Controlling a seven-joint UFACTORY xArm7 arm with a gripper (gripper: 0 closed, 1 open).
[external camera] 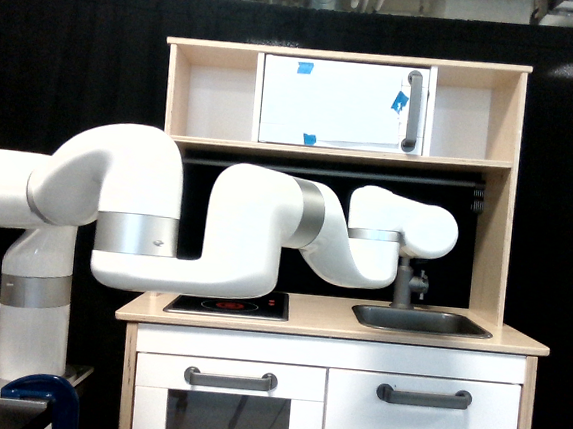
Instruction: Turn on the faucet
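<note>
The faucet (403, 286) is a slim grey post with a small side knob (420, 282), standing at the back of the sink (420, 321) on the toy kitchen's counter. Its upper part and spout are hidden behind the white end link of my arm (406, 225), which hangs directly over it. The gripper itself does not show; the wrist link covers where it would be, so I cannot see whether it touches the faucet.
A black hob (227, 303) lies on the counter at the exterior view's left, under my forearm. Above is a shelf with a white cabinet door (341, 104) and grey handle. The wooden side panel (497, 243) stands close to the sink's right. Grey drawer handles (424, 396) sit below.
</note>
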